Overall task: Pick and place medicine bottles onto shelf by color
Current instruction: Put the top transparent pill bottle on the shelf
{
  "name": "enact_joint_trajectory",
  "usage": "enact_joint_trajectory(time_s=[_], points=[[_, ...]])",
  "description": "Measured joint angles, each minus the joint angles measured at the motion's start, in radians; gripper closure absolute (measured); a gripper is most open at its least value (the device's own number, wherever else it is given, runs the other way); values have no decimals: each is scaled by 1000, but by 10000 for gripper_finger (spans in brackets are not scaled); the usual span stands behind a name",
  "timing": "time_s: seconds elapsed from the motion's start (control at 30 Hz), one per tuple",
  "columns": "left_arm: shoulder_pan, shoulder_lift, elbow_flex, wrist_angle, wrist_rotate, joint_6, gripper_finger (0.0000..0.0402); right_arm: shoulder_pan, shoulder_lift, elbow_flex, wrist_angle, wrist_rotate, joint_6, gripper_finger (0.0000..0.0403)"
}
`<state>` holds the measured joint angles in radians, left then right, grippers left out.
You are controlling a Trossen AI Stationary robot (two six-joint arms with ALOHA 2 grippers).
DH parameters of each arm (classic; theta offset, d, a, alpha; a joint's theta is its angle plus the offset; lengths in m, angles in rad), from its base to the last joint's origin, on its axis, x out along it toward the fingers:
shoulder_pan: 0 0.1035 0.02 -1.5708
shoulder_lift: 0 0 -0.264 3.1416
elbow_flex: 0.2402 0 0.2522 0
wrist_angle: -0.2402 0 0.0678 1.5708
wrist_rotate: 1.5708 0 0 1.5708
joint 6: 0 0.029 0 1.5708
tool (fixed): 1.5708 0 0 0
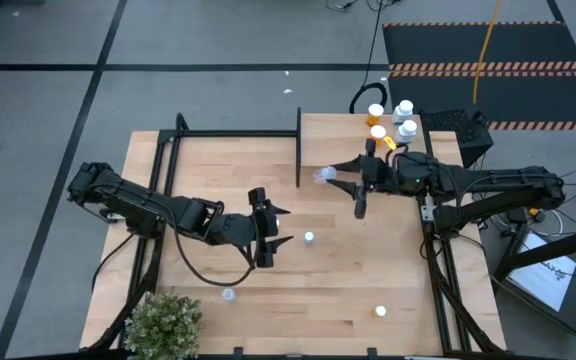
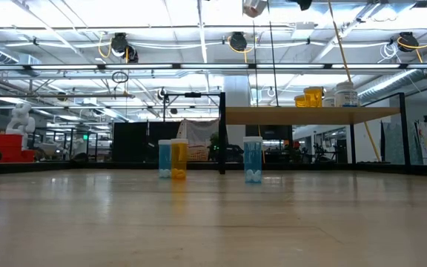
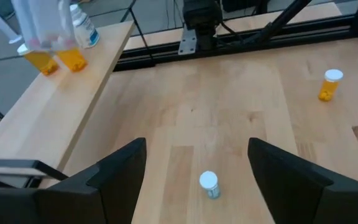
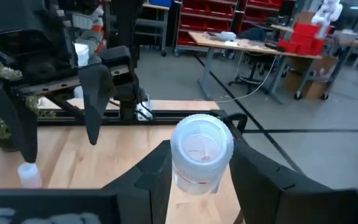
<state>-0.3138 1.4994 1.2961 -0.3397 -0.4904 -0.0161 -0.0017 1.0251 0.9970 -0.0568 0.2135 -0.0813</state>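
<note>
While the light-wood table (image 1: pixel 348 290) stands on grey floor in a workshop, the right gripper (image 1: pixel 330 174) hangs high beside the shelf (image 1: pixel 343 130), clamped on a clear bottle (image 4: pixel 201 152) lying sideways, cap toward the right arm. The left gripper (image 1: pixel 280 226) hovers mid-table, fingers apart, near a small blue bottle (image 1: pixel 309 238).

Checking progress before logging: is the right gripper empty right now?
No, the right gripper is shut on a clear bottle, held between its fingers in the right wrist view.
</note>
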Motion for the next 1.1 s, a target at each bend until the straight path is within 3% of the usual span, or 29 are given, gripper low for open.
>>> enact_joint_trajectory(time_s=[0.2, 0.53, 0.8, 1.1], points=[[0, 0, 0, 0, 13, -41, 121, -39, -7, 42, -25, -1, -6, 266], [0, 0, 0, -1, 37, -48, 121, -85, 0, 209, -230, -2, -6, 266], [0, 0, -1, -1, 37, -36, 121, -202, 0, 300, -377, -2, -2, 266], [0, 1, -1, 4, 37, -11, 121, -340, 4, 306, -384, -13, -7, 266]])
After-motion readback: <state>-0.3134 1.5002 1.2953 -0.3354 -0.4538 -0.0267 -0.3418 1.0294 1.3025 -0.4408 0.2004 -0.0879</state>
